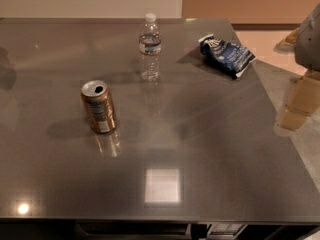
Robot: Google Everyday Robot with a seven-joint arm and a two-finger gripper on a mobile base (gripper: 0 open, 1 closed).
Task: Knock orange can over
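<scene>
Gripper [295, 106]: pale tan and blurred, at the right edge of the view, just past the right rim of the worktop. It is spread wide open. It holds nothing that can be seen. Grey arm segment [311, 39] sits above it, cut off by the frame edge.

Small copper-orange metallic drink can [98, 106]: upright on the left-centre of the worktop, silver top facing up with the opening showing dark, pale label patch low on its side. It touches nothing. It is well apart from the gripper, with most of the worktop's width between them. A faint reflection of it lies on the surface just in front.

Tall clear plastic water bottle [150, 46] with white cap and label band: upright, behind the can and to its right, apart from it.

Crumpled blue-and-white snack bag [227, 55]: lying flat near the far right corner, right of the bottle, apart from it.

Glossy dark grey worktop [210, 149]: carries all three. A square bright patch of reflected light [162, 185] shows near the front edge, and a small round glint [22, 208] at the front left.
</scene>
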